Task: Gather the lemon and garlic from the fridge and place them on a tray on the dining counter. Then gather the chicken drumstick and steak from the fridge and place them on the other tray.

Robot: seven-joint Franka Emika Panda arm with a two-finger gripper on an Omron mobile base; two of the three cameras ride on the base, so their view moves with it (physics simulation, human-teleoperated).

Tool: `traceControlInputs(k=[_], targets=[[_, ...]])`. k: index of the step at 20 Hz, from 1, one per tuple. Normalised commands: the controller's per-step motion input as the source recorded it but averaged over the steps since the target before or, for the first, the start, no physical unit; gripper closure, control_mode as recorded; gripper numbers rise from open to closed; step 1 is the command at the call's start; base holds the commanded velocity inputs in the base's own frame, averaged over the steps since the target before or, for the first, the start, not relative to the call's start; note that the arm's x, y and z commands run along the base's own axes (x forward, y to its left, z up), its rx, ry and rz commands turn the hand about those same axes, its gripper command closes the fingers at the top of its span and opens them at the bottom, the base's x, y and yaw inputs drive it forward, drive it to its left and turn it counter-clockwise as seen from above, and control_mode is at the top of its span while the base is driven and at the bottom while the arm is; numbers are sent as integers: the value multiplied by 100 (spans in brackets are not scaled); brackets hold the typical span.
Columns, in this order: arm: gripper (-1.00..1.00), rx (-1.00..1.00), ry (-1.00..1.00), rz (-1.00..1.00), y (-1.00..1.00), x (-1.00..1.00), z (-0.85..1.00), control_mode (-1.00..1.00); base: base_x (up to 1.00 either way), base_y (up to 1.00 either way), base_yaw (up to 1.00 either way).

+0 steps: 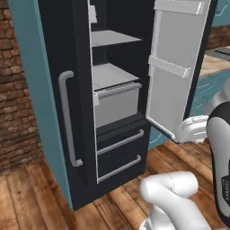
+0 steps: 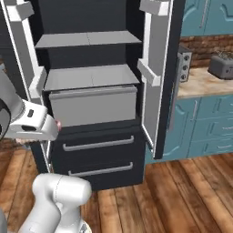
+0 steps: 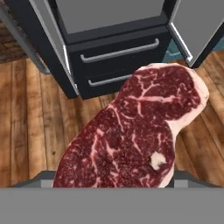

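text: none legible | labels: none | signs: none

a floor of warm brown wooden planks (image 2: 182, 191) is seen throughout, laid at a slant in both base views; a red-brown brick wall (image 1: 15, 90) is shown at the left, met by a tall teal side panel (image 1: 38, 99); to the right, teal base cabinets (image 2: 205, 127) are topped by a tan counter (image 2: 200, 84), on which a grey toaster (image 2: 221, 66) is set; teal wall cupboards (image 2: 205, 16) are hung above a strip of brick; the light is even and soft
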Motion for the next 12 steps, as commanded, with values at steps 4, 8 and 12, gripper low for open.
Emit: traceControlInputs(k=[4,8,12], targets=[[100,0,0,0,0,0,0,100,-100,7,-36],[100,0,0,0,0,0,0,100,-100,0,-30],[100,0,0,0,0,0,0,100,-100,0,-30]])
